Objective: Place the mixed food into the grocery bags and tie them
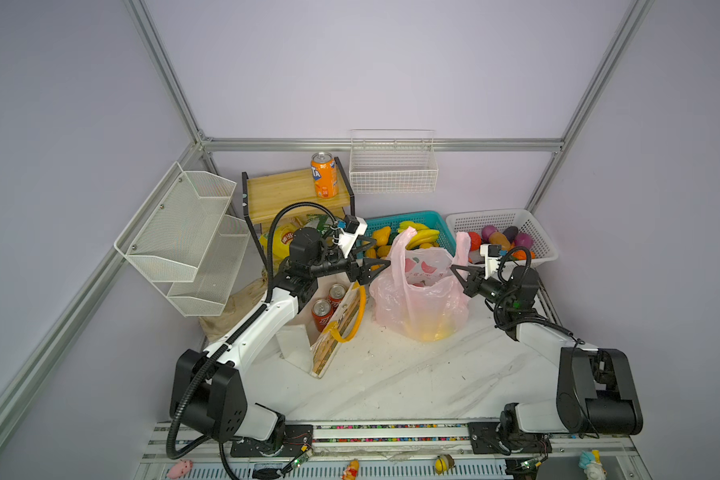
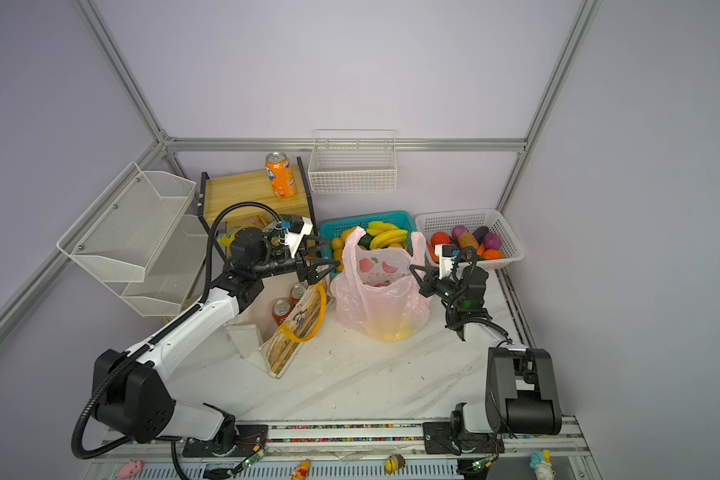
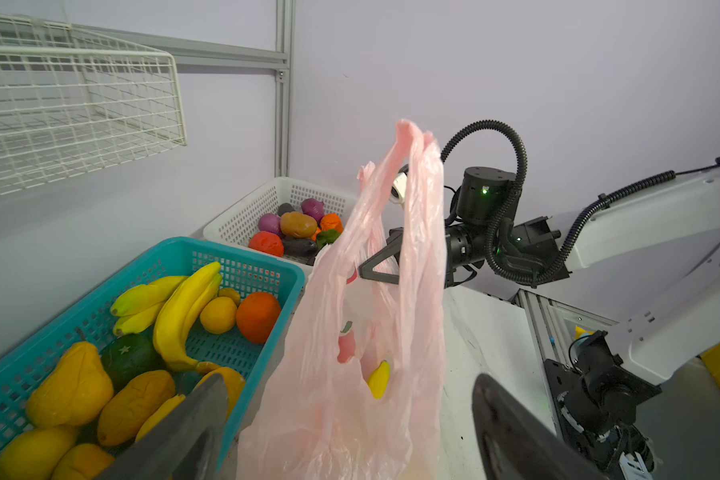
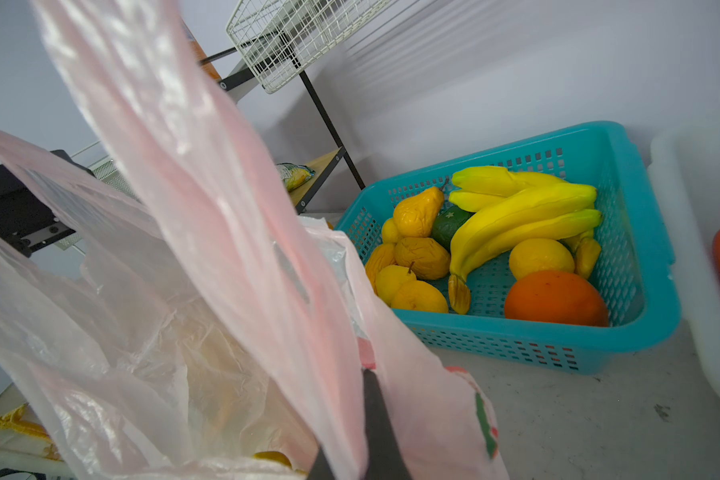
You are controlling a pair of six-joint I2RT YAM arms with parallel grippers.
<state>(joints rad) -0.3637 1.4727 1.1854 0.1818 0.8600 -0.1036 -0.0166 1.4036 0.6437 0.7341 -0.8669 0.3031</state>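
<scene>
Two cans [image 1: 329, 303] stand in the tote [image 1: 333, 336] at left. Just right of it, the left gripper [image 1: 376, 257] hangs released beside the left handle of the pink bag [image 1: 420, 299], grasping nothing. The bag sits mid-table with yellow fruit [image 1: 431, 328] at its bottom. The right gripper [image 1: 458, 272] is clenched, seemingly on the right handle. The thin free handle could flop down out of reach. A one-sided pull could tip the bag and spill the fruit.

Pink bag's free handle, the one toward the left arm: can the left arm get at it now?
Probably yes. The left gripper hangs right beside that handle of the pink bag, jaws open, nothing between them. The right gripper seems to pinch only the opposite handle.
</scene>
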